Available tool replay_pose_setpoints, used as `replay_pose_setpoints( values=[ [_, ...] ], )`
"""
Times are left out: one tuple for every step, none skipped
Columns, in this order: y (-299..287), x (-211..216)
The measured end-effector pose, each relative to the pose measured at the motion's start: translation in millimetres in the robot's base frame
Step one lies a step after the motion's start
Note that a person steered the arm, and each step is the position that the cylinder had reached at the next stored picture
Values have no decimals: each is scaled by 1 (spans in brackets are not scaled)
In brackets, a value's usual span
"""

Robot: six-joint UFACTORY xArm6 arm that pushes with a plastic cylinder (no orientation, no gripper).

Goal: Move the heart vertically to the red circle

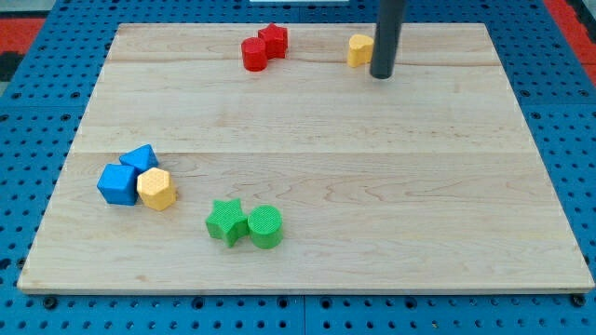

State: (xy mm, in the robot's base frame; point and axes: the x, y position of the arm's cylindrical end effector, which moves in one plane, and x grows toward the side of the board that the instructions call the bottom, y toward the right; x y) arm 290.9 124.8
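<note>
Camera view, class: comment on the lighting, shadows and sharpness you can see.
Camera view: even, soft light, no glare on the wooden board; only faint shadows beneath the green star and green cylinder; block edges fairly sharp; my tip, right of the yellow heart, looks slightly soft.

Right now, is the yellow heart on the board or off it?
On: the yellow heart sits on the board near its top edge, beside my tip.

1. The rod (388, 33) is cut off by the view's top edge, above my tip (381, 74).
2. The rod is just right of the far yellow block (358, 49), whose heart shape is clear.
</note>
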Motion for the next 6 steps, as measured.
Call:
replay_pose_setpoints(
  values=[
    [11,-31],
    [-11,-50],
    [-59,-50],
    [-155,-10],
    [-209,23],
    [-201,33]
  ],
)
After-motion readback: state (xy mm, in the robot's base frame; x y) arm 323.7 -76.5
